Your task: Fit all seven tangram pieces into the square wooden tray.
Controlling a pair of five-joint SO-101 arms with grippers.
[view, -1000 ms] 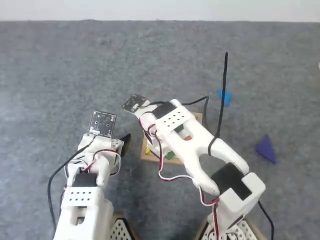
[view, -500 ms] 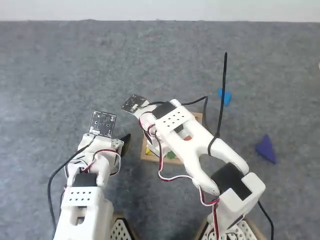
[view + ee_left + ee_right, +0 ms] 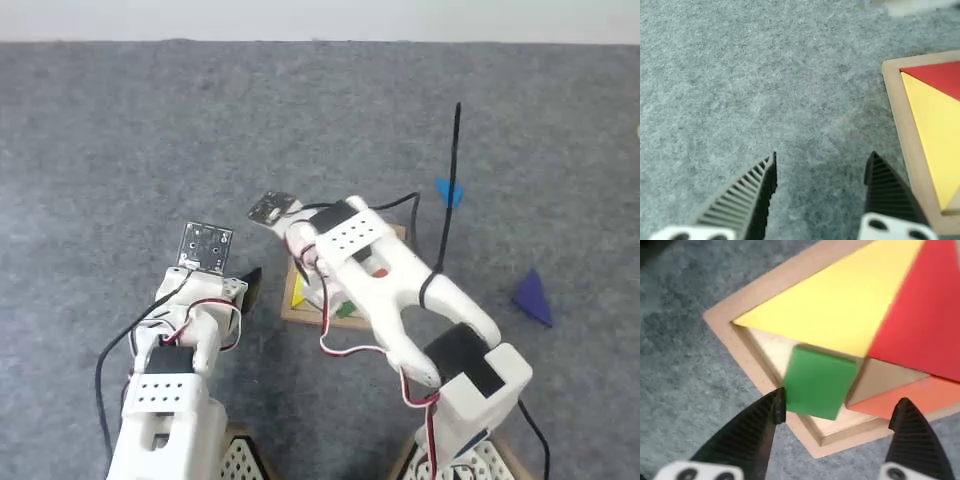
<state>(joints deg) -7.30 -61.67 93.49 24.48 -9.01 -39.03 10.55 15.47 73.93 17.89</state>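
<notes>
On the grey fibrous mat (image 3: pixel 150 130), the square wooden tray (image 3: pixel 722 322) holds four flat pieces: yellow triangle (image 3: pixel 840 295), red triangle (image 3: pixel 920 320), green square (image 3: pixel 820 382) and orange piece (image 3: pixel 905 397), under the spread-fingered right gripper (image 3: pixel 840 412), while the left gripper (image 3: pixel 822 165), also spread, sits beside it and a blue triangle (image 3: pixel 449 190) and a purple triangle (image 3: pixel 532 296) lie well apart.

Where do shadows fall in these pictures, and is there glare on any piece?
Left wrist view: a soft shadow on the mat near the left gripper. Right wrist view: a thin shadow where the green square meets the yellow triangle; no glare. High view: even light.
</notes>
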